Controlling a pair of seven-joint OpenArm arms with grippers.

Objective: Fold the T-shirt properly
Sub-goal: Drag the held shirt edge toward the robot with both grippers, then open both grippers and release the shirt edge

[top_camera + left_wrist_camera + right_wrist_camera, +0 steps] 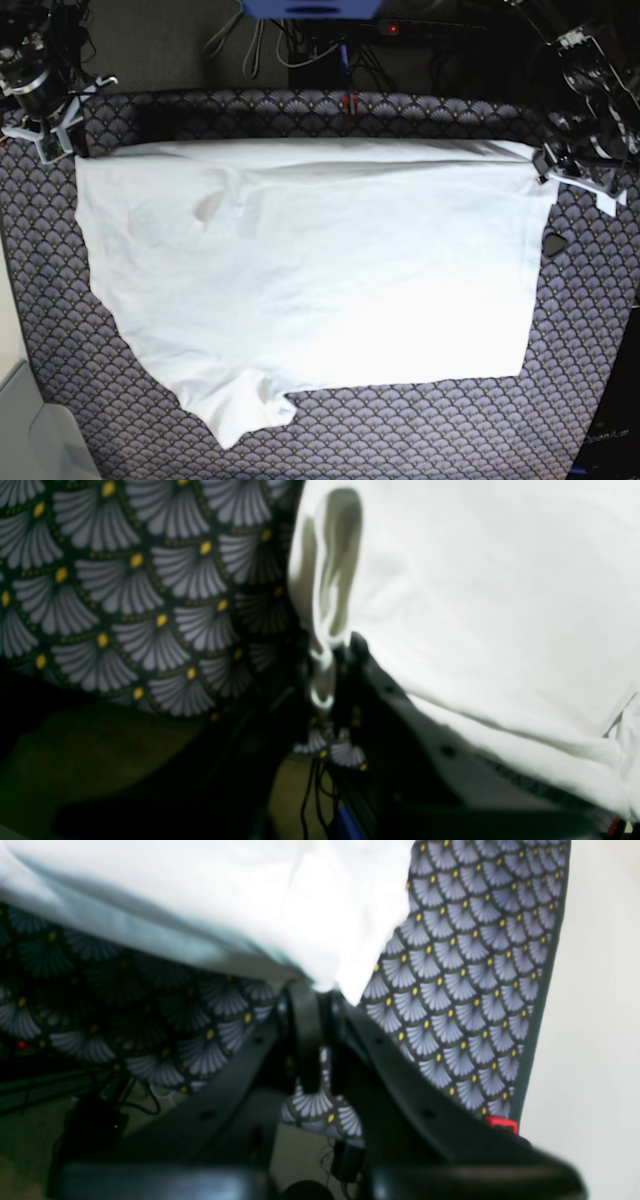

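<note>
The T-shirt (320, 290) lies spread across the middle of the tabletop, which is covered by a purple-grey scallop-patterned cloth (560, 400). The shirt is mostly flat. One short sleeve projects toward the near edge in the base view, and a doubled band of fabric runs along the far edge.

Each far corner of the shirt is held by one arm. The left gripper (332, 652) has its jaws closed on a bunched fold of white fabric at the corner on the base view's right. The right gripper (320, 995) has its jaws closed on the white hem at the corner on the base view's left. In the right wrist view the fabric rises from the jaws and casts a shadow on the patterned cloth, so this corner appears lifted clear of the surface.

Judgement: the two-corner grip keeps the far edge taut and straight. This allows the edge to be carried toward the near side as one line, so the fold forms evenly. The fold appears to be at an early stage.

No container with contents is discernible in any view.
</note>
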